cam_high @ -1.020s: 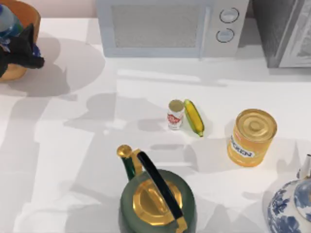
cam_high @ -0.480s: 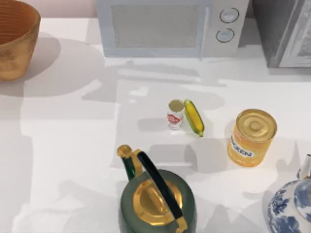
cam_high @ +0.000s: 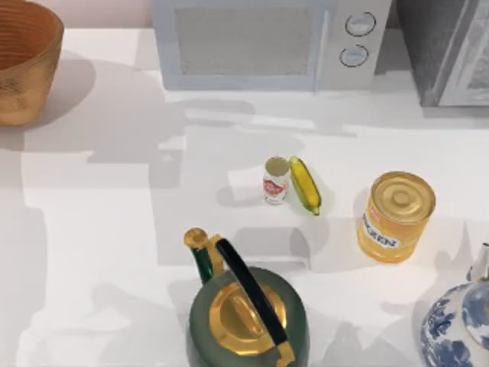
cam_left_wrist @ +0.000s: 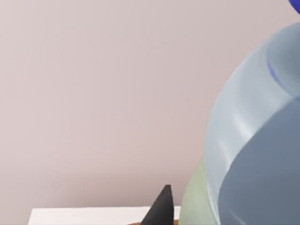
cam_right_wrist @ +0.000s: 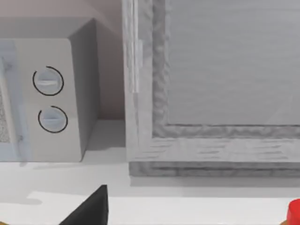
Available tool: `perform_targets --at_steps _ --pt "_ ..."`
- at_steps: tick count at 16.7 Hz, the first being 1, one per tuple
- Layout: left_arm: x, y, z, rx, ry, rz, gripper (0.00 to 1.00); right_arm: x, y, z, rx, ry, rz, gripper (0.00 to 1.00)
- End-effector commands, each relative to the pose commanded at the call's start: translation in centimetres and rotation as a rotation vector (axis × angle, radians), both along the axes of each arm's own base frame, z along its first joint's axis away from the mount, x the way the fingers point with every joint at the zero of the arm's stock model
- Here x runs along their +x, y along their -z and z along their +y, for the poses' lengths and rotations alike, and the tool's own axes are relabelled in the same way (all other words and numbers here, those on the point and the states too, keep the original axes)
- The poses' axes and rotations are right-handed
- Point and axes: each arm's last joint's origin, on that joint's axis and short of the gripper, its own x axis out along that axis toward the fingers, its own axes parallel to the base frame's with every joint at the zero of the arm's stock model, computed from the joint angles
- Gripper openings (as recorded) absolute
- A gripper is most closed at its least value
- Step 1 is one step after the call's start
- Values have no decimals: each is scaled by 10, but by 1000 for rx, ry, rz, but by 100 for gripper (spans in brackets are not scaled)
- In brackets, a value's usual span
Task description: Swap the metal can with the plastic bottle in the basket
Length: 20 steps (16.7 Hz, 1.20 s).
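Observation:
The metal can, small and white with red marks, stands upright at the table's middle. The wicker basket sits at the far left corner, and the part of its inside that shows is bare. In the left wrist view the plastic bottle looms very close against the pale wall, its translucent blue body above a greenish label. My left gripper is shut on it, with one dark fingertip beside the bottle. A dark part of my right gripper shows facing the microwave.
A corn cob lies right beside the metal can. A golden-yellow can stands to the right, a green kettle at the front, a blue-white teapot at the front right. The microwave and a grey cabinet line the back.
A second ago my left gripper was in the basket on the bottle. Both have since risen out of the top view, leaving the basket bare, and the arm shadows have shifted across the table.

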Motion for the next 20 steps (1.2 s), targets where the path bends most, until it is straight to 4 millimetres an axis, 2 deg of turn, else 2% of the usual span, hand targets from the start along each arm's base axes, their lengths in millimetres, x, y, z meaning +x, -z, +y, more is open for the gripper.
perform_targets --at_steps 4,11,15,20 --pt "4 3 -2 1 5 -2 0 0 0 0 0 0 0 100" --pt "46 42 -1 0 0 0 0 0 0 0 0 0 0 100" --pt "48 44 -1 0 0 0 0 0 0 0 0 0 0 100" --pt "48 44 -1 0 0 0 38 0 0 0 0 0 0 100"
